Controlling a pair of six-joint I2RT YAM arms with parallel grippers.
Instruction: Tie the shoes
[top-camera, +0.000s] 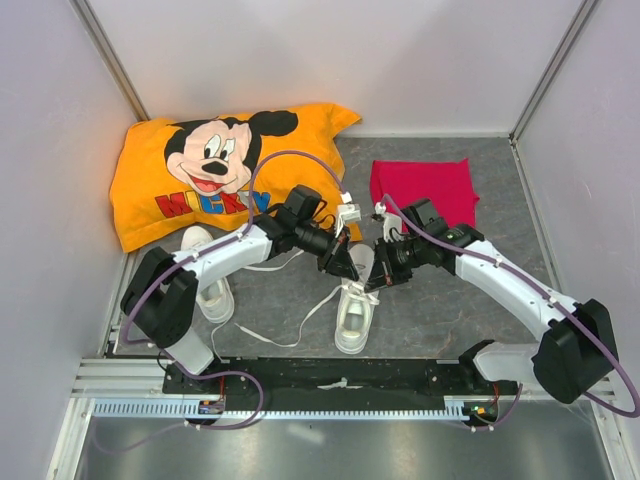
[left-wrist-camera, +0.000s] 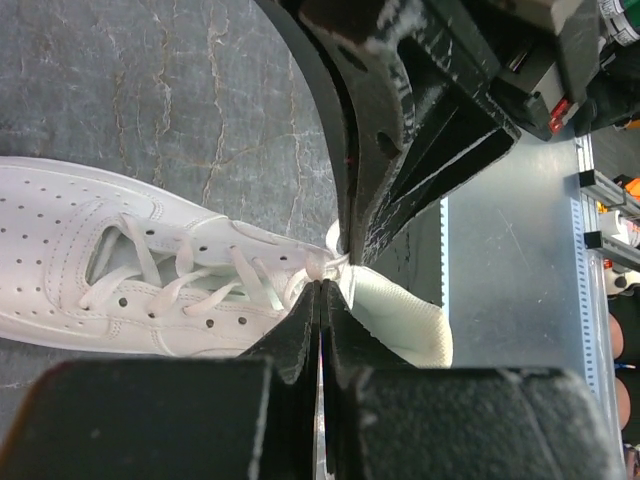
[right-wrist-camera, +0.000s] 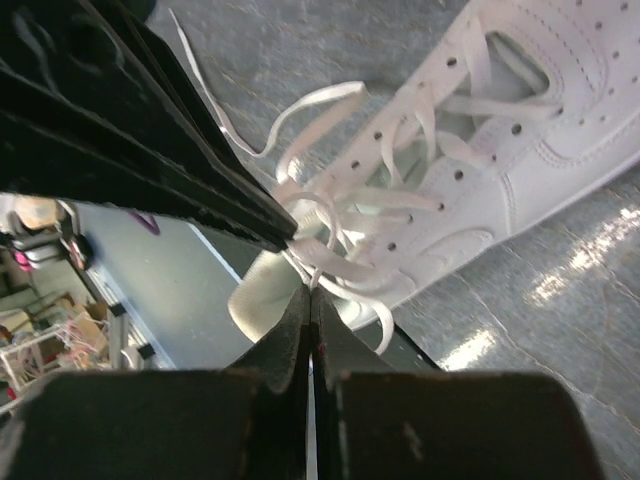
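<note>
1. Closest to my left wrist lens, the left gripper (left-wrist-camera: 320, 292) is clamped right down, no gap between its fingers. Its tips sit on the laces (left-wrist-camera: 180, 275) where they cross at the shoe's top eyelets.
2. The right gripper (right-wrist-camera: 309, 292) is equally closed. Lace strands run into its tips, and the thin white line in each finger seam reads to me as lace pinched.
3. Both tips meet almost nose to nose over the centre shoe (top-camera: 354, 318), which lies at 6 o'clock on the desk (top-camera: 440, 300), toe away from me. One loose lace tail trails off to 8 o'clock.
4. The second shoe (top-camera: 214, 295) sits at 8 o'clock, partly under the left arm. Its laces also look undone.
5. Pillow (top-camera: 150, 190) at 10 o'clock and red cloth (top-camera: 430, 190) at 1 o'clock are clear of the work.
6. My read: first shoe, early knot stage, each gripper on a strand at the crossing.
7. Next I would draw the strands apart, left toward 9 and right toward 3, with even tension so the shoe doesn't drag or a lace slip free.
</note>
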